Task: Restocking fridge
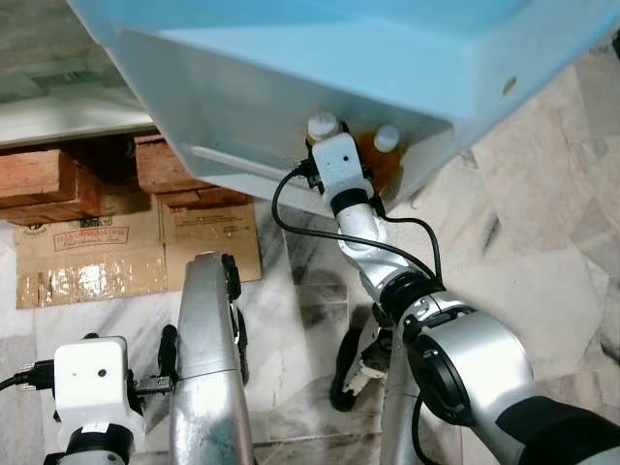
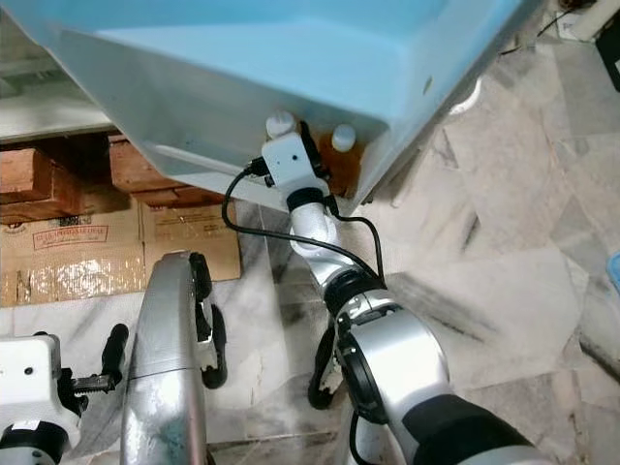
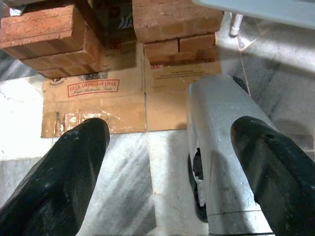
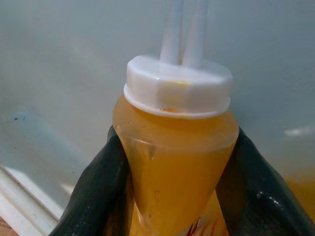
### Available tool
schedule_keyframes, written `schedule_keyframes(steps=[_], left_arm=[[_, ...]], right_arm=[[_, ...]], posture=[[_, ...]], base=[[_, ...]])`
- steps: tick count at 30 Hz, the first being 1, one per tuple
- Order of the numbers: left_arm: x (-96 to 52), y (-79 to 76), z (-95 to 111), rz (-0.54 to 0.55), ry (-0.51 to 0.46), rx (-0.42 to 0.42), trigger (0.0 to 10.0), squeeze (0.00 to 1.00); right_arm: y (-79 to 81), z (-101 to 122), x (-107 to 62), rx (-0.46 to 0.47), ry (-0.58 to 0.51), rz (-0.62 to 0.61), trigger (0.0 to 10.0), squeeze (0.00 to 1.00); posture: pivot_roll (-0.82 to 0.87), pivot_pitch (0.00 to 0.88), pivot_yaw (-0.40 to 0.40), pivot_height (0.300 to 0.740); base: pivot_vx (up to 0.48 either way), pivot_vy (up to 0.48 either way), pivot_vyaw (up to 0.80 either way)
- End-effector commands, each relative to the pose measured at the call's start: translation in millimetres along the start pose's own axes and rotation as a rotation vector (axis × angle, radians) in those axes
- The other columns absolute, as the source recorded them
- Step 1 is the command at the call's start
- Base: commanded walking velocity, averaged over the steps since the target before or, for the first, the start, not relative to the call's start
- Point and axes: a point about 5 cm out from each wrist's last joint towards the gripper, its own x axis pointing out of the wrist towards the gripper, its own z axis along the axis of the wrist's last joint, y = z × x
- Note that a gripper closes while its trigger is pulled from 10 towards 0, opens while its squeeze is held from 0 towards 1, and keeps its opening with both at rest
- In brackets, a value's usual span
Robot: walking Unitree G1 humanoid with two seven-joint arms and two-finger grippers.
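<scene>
Right wrist view: right claw [image 4: 177,196] clamped on an orange-filled bottle [image 4: 174,162], one black finger [image 4: 93,191] pressed to each side below its white cap [image 4: 178,86], with a pale grey-white wall close behind. Seen from the head: same bottle [image 1: 376,165] held up at the lower edge of the open light-blue fridge door [image 1: 320,68], beside a second white-capped bottle [image 1: 323,126] standing on the door shelf; whether the held bottle already rests on that shelf or hangs just clear of it, hard to tell behind the white wrist camera housing [image 1: 340,163]. Left claw [image 3: 167,167] low at the robot's side, fingers spread wide apart and gripping nothing, aimed over the marble floor [image 3: 118,182]. Flattened cardboard [image 1: 136,247] on that floor ahead, red bricks [image 1: 58,184] stacked at its far edge under the fridge.
</scene>
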Motion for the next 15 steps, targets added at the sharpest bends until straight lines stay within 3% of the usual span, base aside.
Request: schedule_keyframes(steps=[1, 2, 3, 15], left_arm=[[-1.1, 2.7, -6, 0.008, 0.039, 0.018, 10.0, 0.0], [-1.1, 2.7, -6, 0.008, 0.039, 0.018, 10.0, 0.0], [0.2, 2.7, -6, 0.007, 0.038, 0.02, 10.0, 0.0], [15.4, 2.1, -6, -0.002, 0.018, 0.034, 10.0, 0.0]], right_arm=[[0.9, -19, -10.6, 0.038, 0.088, -0.002, 10.0, 0.16], [0.9, -19, -10.6, 0.038, 0.088, -0.002, 10.0, 0.16], [0.5, -20, -11.1, 0.052, 0.093, -0.003, 10.0, 1.0], [-15.6, -30, -15.6, 0.041, 0.103, -0.027, 10.0, 1.0]], posture=[[0.34, 0.5, -0.068, 0.545], [0.34, 0.5, -0.068, 0.545], [0.34, 0.499, -0.067, 0.545], [0.31, 0.469, -0.064, 0.545]], base=[[0.0, 0.0, 0.0], [0.0, 0.0, 0.0], [0.0, 0.0, 0.0], [0.0, 0.0, 0.0]])
